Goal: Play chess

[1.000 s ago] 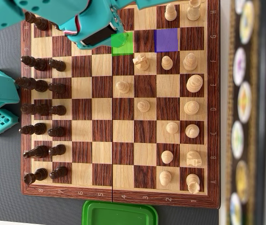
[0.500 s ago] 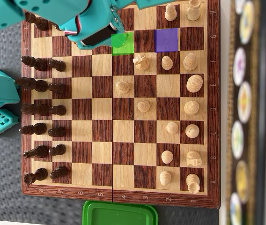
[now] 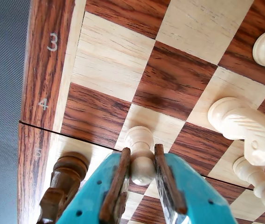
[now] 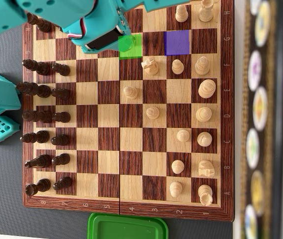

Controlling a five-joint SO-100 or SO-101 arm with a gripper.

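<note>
Between the claw [image 3: 142,179] fingers: white pawn [image 3: 141,156], upright, pinched at its head | pawn base rests on a light square | dark piece [image 3: 65,179] just left | knight [image 3: 247,128] right

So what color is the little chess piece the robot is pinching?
Pale cream, like light wood. The pawn sits between the teal gripper's fingers, best seen in the wrist view.
</note>
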